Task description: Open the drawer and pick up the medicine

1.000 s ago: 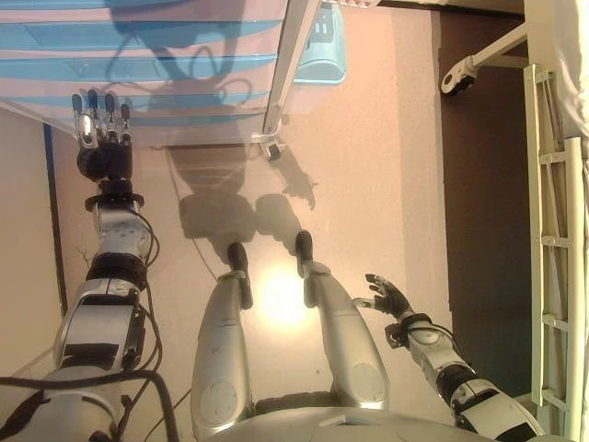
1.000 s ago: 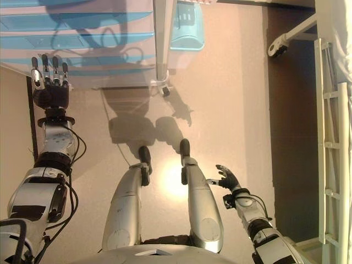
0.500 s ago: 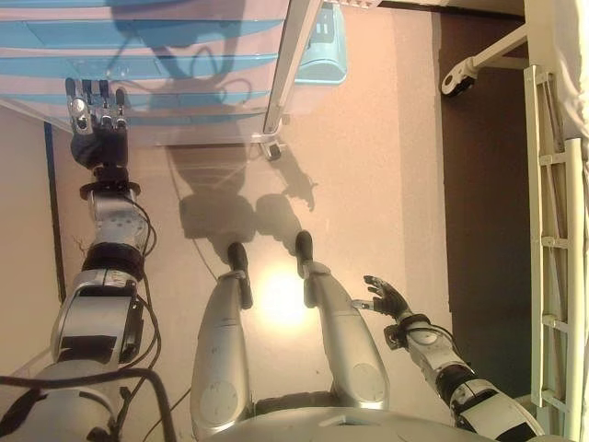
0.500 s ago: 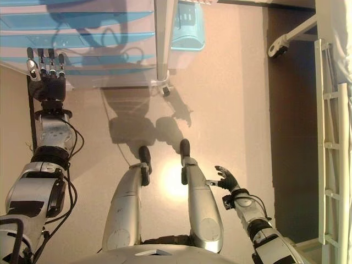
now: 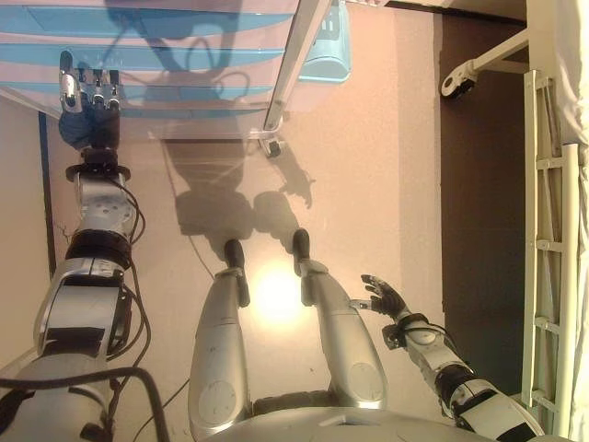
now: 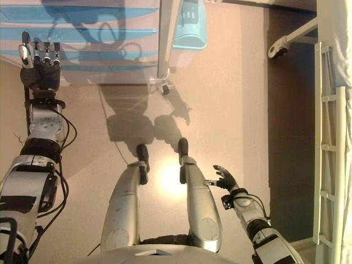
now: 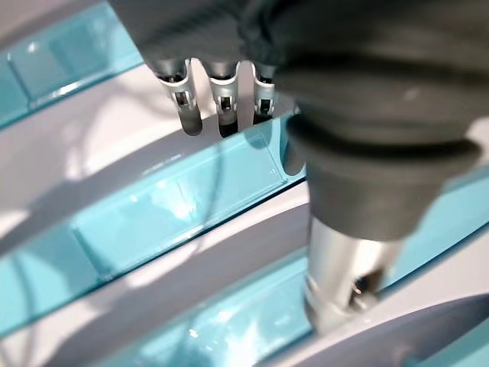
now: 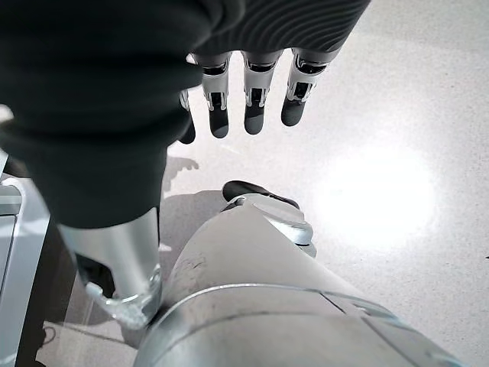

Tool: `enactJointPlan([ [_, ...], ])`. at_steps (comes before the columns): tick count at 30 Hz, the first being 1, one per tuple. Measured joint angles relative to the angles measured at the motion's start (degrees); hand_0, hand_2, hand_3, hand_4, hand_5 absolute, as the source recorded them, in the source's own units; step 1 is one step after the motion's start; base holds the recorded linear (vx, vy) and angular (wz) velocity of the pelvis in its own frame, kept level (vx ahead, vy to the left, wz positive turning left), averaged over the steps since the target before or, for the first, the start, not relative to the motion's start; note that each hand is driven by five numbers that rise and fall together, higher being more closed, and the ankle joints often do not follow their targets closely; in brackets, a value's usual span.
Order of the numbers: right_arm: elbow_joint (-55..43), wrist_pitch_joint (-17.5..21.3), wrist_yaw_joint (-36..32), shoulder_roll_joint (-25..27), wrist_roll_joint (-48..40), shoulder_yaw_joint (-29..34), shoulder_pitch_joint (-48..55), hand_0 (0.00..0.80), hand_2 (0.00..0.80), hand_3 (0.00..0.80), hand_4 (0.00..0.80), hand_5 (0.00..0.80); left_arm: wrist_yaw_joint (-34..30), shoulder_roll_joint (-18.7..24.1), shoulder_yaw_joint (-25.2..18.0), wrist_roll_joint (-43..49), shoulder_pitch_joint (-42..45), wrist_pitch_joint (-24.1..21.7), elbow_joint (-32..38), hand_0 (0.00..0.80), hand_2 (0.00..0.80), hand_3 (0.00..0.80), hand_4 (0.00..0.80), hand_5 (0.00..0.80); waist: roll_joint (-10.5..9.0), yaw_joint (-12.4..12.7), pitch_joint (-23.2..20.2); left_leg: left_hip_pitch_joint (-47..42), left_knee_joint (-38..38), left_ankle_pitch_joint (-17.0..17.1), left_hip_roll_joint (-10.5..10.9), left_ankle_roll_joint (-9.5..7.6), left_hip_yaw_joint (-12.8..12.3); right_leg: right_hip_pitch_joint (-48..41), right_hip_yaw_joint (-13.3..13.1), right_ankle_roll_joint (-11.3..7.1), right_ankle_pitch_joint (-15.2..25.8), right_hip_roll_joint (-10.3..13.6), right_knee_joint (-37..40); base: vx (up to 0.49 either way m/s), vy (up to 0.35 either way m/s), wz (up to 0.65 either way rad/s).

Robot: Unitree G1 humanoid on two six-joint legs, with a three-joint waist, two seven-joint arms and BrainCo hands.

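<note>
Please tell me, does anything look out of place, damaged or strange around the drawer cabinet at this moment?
Nothing stands out. The drawer cabinet stands on its wheels with all visible blue drawers shut and level. The left hand, fingers straight, reaches the cabinet front; the right hand hangs open at the side. No medicine is visible.

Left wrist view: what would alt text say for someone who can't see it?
The robot's left hand reaches with straight fingers to a white drawer unit, fingertips at the top edge of a translucent blue drawer front. All visible drawers look closed.
</note>
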State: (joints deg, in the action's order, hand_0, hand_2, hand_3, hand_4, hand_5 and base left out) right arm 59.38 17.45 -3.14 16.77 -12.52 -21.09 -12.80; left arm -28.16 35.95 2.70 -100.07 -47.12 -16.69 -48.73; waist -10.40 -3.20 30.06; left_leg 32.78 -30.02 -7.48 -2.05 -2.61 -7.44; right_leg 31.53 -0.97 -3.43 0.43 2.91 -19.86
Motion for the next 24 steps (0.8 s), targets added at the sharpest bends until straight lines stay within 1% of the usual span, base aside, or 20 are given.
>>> enactJointPlan([
  [1, 0.01, 0.0, 0.01, 0.0, 0.0, 0.02, 0.02, 0.0, 0.0, 0.0, 0.0, 0.0, 0.0, -0.37, -0.01, -0.61, 0.0, 0.31, 0.34, 0.627, 0.627, 0.627, 0.627, 0.627, 0.0, -0.07, 0.0, -0.02, 0.52, 0.36, 0.23, -0.17, 0.04, 0.04, 0.11, 0.0, 0.0, 0.25, 0.22, -0.008, -0.022, 0.1],
  [3, 0.04, 0.07, 0.01, 0.0, 0.01, 0.02, 0.04, 0.0, 0.0, 0.0, 0.0, 0.0, -0.28, -0.78, -0.05, -1.34, 0.0, 0.64, 0.41, 0.709, 0.709, 0.709, 0.709, 0.709, 0.0, -0.06, 0.0, -0.03, 0.91, 0.54, 0.4, -0.34, 0.07, -0.05, 0.13, -0.09, 0.07, 0.39, 0.71, -0.006, -0.01, 0.04],
  [4, 0.04, 0.07, 0.02, 0.0, 0.06, 0.02, 0.04, 0.0, 0.0, 0.0, 0.0, 0.0, -0.5, -0.99, -0.05, -1.48, 0.0, 0.74, 0.44, 0.775, 0.775, 0.775, 0.775, 0.775, 0.0, -0.02, 0.0, -0.04, 0.95, 0.58, 0.48, -0.39, 0.13, -0.08, 0.11, -0.14, 0.1, 0.46, 0.92, 0.0, 0.0, 0.0],
  [5, 0.02, 0.09, 0.04, 0.0, 0.14, 0.02, 0.04, 0.0, 0.0, 0.0, 0.0, 0.0, -1.07, -1.32, -0.04, -2.23, 0.0, 1.04, 0.47, 0.8, 0.8, 0.8, 0.8, 0.8, 0.0, 0.01, 0.0, -0.08, 1.11, 0.6, 0.58, -0.41, 0.31, -0.08, 0.16, -0.14, 0.1, 0.52, 1.01, 0.0, 0.0, 0.0],
  [10, -0.03, -0.05, 0.11, 0.0, 0.26, -0.11, 0.06, 0.0, 0.0, 0.0, 0.0, 0.0, -1.64, -2.77, -0.04, -2.36, 2.13, 1.65, 2.56, 0.8, 0.8, 0.8, 0.8, 0.8, 0.0, -0.01, 0.0, -1.85, 2.52, 0.71, 1.14, -0.56, 1.04, -1.43, 0.49, -0.12, 0.08, 0.9, 0.99, -0.047, -0.01, 0.07],
  [14, -0.28, -0.18, 0.19, 0.0, 0.8, -0.13, 0.04, 0.0, 0.0, 0.0, 0.0, 0.0, -3.7, -5.22, 0.07, -3.5, 6.61, 2.6, 4.84, 0.8, 0.8, 0.8, 0.8, 0.8, 0.0, 0.69, 0.0, -4.58, 4.75, 1.41, 2.04, -0.8, 1.56, -3.33, 1.72, -0.13, 0.05, 1.77, 0.89, -0.063, -0.01, 0.1],
  [16, -0.29, -0.24, 0.41, 0.0, 1.01, -0.13, 0.06, 0.0, 0.0, 0.0, 0.0, 0.0, -5.46, -7.31, 0.09, -3.58, 8.98, 3.0, 6.1, 0.8, 0.8, 0.8, 0.8, 0.8, 0.01, 1.52, 0.01, -5.99, 6.24, 1.95, 2.47, -0.87, 1.96, -4.11, 2.19, -0.14, 0.04, 2.18, 0.7, -0.086, -0.053, 0.16],
  [18, -0.59, -0.22, 0.68, -0.02, 2.11, -0.16, -0.02, 0.0, 0.0, 0.0, 0.0, 0.0, -6.07, -8.94, 0.36, -4.21, 12.31, 2.98, 8.72, 0.8, 0.8, 0.8, 0.8, 0.8, 0.03, 2.0, 0.02, -7.08, 7.37, 2.47, 2.84, -0.79, 2.69, -5.07, 3.43, -0.21, -0.05, 2.54, 0.72, -0.084, -0.1, 0.21],
  [19, -1.16, -0.28, 1.07, -0.01, 2.62, -0.19, -0.02, 0.0, 0.0, 0.0, 0.0, 0.0, -6.2, -9.46, 0.64, -4.63, 14.51, 3.03, 10.61, 0.8, 0.8, 0.8, 0.8, 0.8, 0.08, 2.14, 0.06, -7.64, 8.03, 2.99, 3.17, -0.62, 3.45, -5.63, 3.73, -0.29, -0.11, 2.66, 0.71, -0.093, -0.127, 0.29],
  [20, -1.36, -0.29, 1.45, -0.02, 2.95, -0.18, 0.05, 0.0, 0.0, 0.0, 0.0, 0.0, -6.33, -10.05, 1.22, -4.75, 16.1, 3.01, 11.68, 0.8, 0.8, 0.8, 0.8, 0.8, 0.11, 2.65, 0.07, -8.32, 8.82, 3.45, 3.37, -0.52, 3.9, -6.15, 4.55, -0.31, -0.34, 2.94, 0.62, -0.058, -0.129, 0.29],
  [21, -1.46, -0.41, 1.69, -0.01, 3.21, -0.18, 0.04, 0.0, 0.0, 0.0, 0.0, 0.0, -6.34, -10.91, 1.77, -4.74, 17.88, 3.01, 12.78, 0.8, 0.8, 0.8, 0.8, 0.8, 0.13, 3.38, 0.09, -9.19, 9.55, 3.75, 3.48, -0.33, 4.33, -6.86, 5.34, 0.05, -0.66, 3.11, 0.61, -0.061, -0.13, 0.32],
  [23, -2.07, -1.04, 2.26, -0.04, 3.75, -0.12, -0.01, 0.0, 0.0, 0.0, 0.0, 0.0, -6.36, -12.61, 2.0, -4.53, 22.15, 3.09, 14.9, 0.8, 0.8, 0.8, 0.8, 0.8, 0.24, 3.93, 0.16, -11.3, 11.44, 4.76, 4.11, 0.2, 6.17, -9.09, 6.95, 0.22, -1.71, 3.67, 0.71, -0.027, -0.11, 0.42],
  [24, -2.05, -1.36, 2.84, -0.03, 4.58, -0.07, -0.01, 0.0, 0.0, 0.0, 0.0, 0.0, -6.36, -13.76, 2.16, -4.44, 24.55, 3.12, 15.65, 0.8, 0.8, 0.8, 0.8, 0.8, 0.24, 4.67, 0.16, -12.7, 12.55, 5.22, 4.34, 0.51, 6.66, -10.22, 7.65, 0.15, -2.61, 4.0, 0.67, -0.017, -0.071, 0.39],
])
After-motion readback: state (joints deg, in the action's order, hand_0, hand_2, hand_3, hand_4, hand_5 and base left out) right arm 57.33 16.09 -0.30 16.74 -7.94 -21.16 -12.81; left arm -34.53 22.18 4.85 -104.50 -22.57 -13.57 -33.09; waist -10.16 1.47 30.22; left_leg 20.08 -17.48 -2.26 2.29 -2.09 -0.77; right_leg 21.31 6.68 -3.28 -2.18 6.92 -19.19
